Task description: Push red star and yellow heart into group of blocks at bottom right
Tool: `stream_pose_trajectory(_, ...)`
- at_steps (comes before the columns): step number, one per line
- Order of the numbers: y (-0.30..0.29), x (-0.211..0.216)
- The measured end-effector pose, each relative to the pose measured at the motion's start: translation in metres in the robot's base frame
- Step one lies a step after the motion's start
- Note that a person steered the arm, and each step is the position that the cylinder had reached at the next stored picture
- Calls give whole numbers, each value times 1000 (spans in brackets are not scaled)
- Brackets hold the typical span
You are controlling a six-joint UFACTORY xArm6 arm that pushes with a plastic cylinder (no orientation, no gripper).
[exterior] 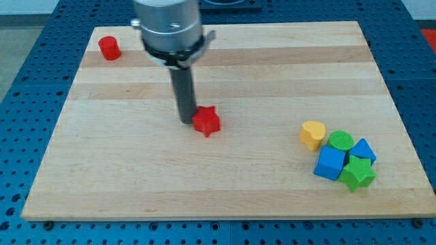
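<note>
Leftmost, a red cylinder (pixel 108 48) is seen near the top-left corner of the wooden board (pixel 102 177), well apart from everything else and not named in the task. Further right, my tip (pixel 187 121) is found pressed against the left side of the red star (pixel 206 121), which sits near the board's middle; no jaws exist on the rod, so nothing is gripped, only touched. Toward the view's bottom right, the yellow heart (pixel 313 134) is seen just beside the group, apparently touching or nearly touching the green cylinder (pixel 340 141). In front of that, a blue cube (pixel 330 163), a second blue block (pixel 363 150) and a green star (pixel 357 173) are packed closely together.

The heart's part of the task is judged nearly or wholly done. The star's part is judged barely begun: a long stretch of bare board is left to be crossed, rightward and slightly toward the view's bottom.
</note>
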State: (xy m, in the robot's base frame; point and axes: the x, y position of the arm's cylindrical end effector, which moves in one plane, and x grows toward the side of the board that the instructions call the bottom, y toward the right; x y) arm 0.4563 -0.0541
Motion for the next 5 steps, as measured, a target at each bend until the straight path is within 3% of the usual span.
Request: stream_pose_trajectory(5,147,46)
